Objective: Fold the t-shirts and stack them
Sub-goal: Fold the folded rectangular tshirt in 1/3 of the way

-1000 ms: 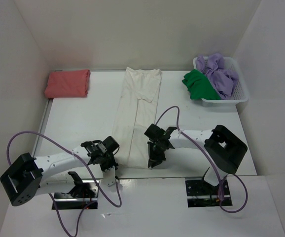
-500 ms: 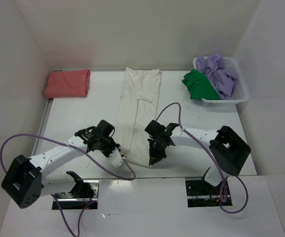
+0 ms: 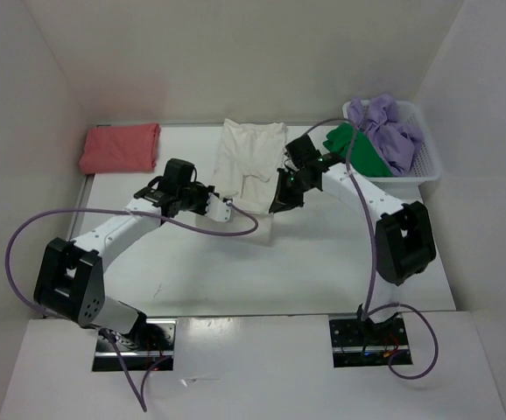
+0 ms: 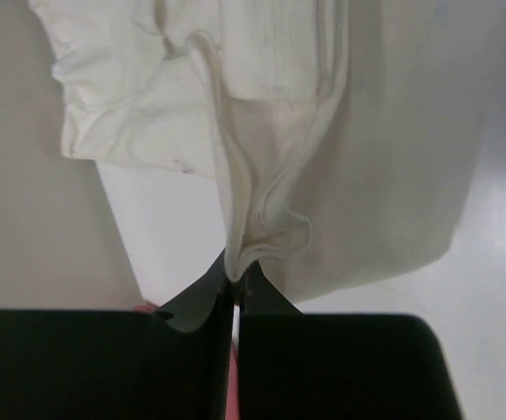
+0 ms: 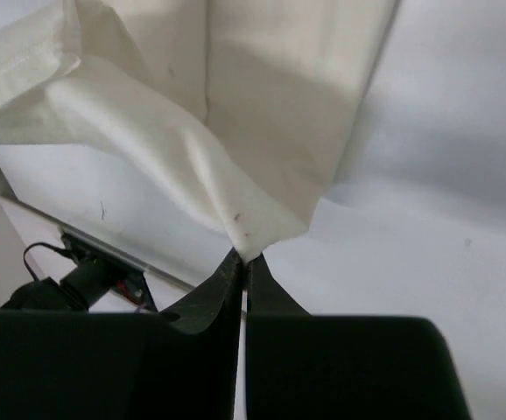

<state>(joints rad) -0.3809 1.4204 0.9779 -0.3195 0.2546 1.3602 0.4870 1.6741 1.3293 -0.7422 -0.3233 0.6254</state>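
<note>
The white surface [image 3: 323, 262] carries a cream-white pair of trousers [image 3: 251, 157], which lies lengthways between the left end effector [image 3: 227, 208] and the right end effector [image 3: 277, 207]. It stretches beyond them toward the back wall, with its near edge raised off the surface at both tips. A folded salmon-red t-shirt [image 3: 120, 148] rests well to the left of the left end effector at the far corner, and a white mesh basket [image 3: 402, 183] stands to the right of and beyond the right end effector, apart from the cream cloth.
</note>
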